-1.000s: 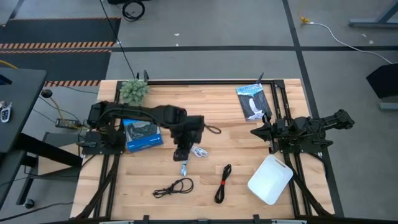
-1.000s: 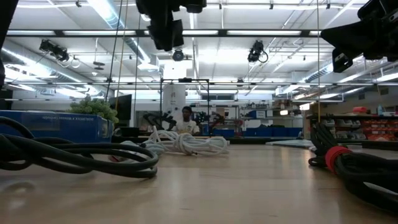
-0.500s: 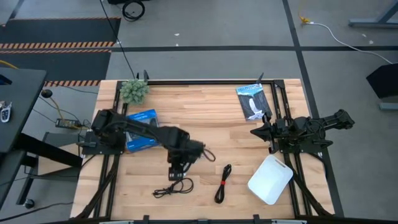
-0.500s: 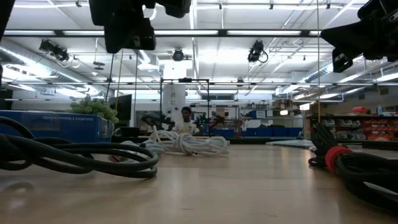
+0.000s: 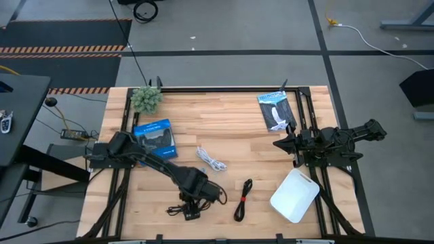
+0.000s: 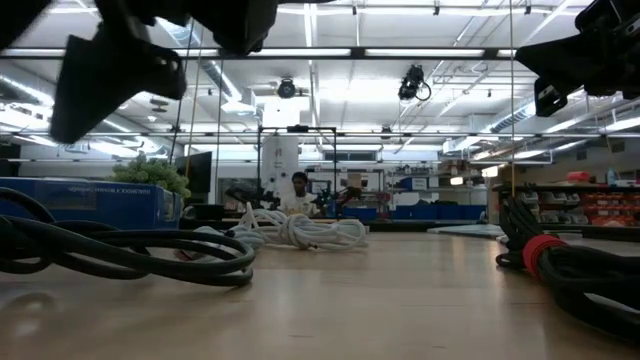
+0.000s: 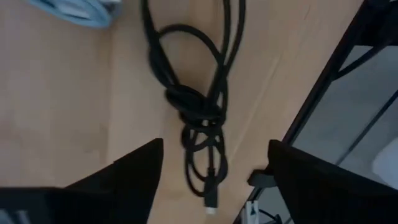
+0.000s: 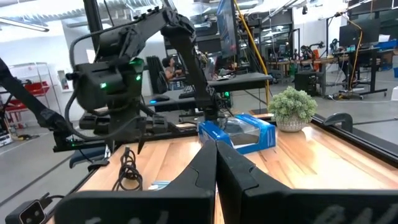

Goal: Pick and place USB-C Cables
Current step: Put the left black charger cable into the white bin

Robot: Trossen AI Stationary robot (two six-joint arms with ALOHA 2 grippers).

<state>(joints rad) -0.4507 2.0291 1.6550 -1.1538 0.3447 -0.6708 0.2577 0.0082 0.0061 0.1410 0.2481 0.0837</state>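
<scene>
Jaws of the left gripper (image 7: 214,171) stand spread, hanging directly over the thin black cable (image 7: 199,106), which lies loose near the front edge of the tabletop (image 5: 271,146). A second ago this arm was above the white cable (image 5: 211,160) mid-table; it has swung forward, so the black loop looks like its next pick. The red-banded black cable (image 5: 243,199) lies just beside. The right gripper (image 8: 216,180), pressed together, waits at its side

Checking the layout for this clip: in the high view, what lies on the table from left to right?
Green plant → blue box → white cable → black-and-red cable → dark packet → white container.
</scene>
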